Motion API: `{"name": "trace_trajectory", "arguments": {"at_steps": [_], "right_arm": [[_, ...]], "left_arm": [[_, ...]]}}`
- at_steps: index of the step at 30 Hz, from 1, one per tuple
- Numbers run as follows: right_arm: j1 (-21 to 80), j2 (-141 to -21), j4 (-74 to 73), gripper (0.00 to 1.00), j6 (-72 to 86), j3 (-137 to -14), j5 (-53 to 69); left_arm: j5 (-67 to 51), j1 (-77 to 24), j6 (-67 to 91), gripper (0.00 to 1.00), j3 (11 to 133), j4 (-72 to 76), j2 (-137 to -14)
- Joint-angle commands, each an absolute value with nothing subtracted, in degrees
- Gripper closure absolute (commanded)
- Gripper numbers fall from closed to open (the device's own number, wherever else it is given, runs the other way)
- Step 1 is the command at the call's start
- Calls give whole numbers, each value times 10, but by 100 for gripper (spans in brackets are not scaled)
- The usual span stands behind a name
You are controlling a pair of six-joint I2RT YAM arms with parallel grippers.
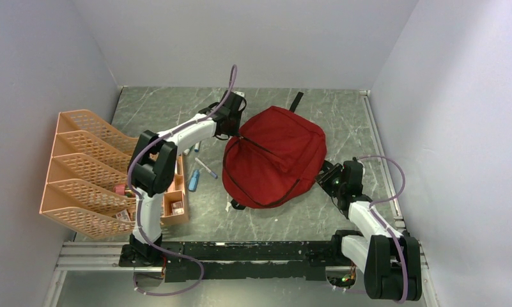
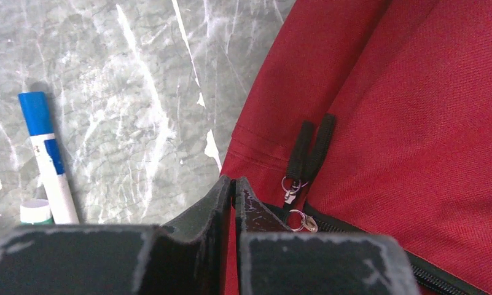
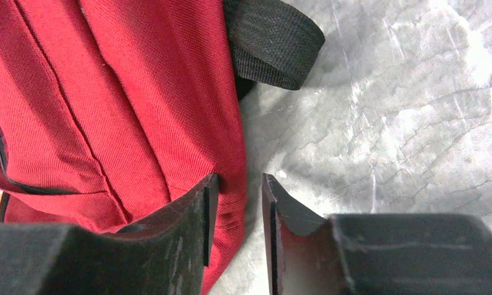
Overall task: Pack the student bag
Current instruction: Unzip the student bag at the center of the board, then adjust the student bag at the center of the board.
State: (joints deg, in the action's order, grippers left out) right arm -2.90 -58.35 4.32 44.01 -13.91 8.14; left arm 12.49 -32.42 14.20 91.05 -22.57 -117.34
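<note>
We see one student bag (image 1: 275, 157) in the middle of the grey marble table (image 1: 342, 115), white walls (image 1: 240, 38) around. One orange rack (image 1: 80, 166) stands left. The left gripper (image 2: 233, 182) is squeezed tight by its zipper (image 2: 440, 281); the right gripper (image 3: 240, 184) is spread at its edge.

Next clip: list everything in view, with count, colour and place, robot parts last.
student bag: one, red with black zippers, middle of the table
file organiser: one, orange mesh, left side by the wall
small tray: one, orange, beside the organiser, contents too small to name
markers: at least three, blue and white, lying between organiser and bag
table: one, grey marbled
left tool: one, black, shut at the bag's far-left edge, beside the zipper pulls
right tool: one, black, open at the bag's right edge, near a black strap
</note>
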Motion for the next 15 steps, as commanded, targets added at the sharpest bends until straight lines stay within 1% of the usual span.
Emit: {"name": "trace_trajectory", "arguments": {"at_steps": [1, 2, 4, 5, 7, 8, 10, 15], "right_arm": [[-35, -567, 11, 61, 426, -177, 87], [-35, -564, 4, 59, 427, -188, 92], [-34, -556, -16, 54, 431, -210, 104], [-34, -552, -28, 52, 429, -223, 105], [-34, -544, -57, 50, 419, -252, 98], [-34, -539, -71, 49, 413, -264, 94], [-35, -531, -94, 48, 404, -286, 86], [-24, -550, -103, 49, 386, -330, 113]], "left_arm": [[99, -307, 145, 84, 917, -196, -1161], [93, -306, 148, 79, 914, -194, -1152], [94, -306, 153, 60, 911, -193, -1132], [96, -306, 155, 53, 909, -192, -1118], [99, -305, 158, 44, 904, -189, -1094], [98, -305, 161, 42, 899, -189, -1085], [82, -305, 169, 40, 884, -181, -1065], [10, -305, 211, 41, 796, -115, -1021]]}}
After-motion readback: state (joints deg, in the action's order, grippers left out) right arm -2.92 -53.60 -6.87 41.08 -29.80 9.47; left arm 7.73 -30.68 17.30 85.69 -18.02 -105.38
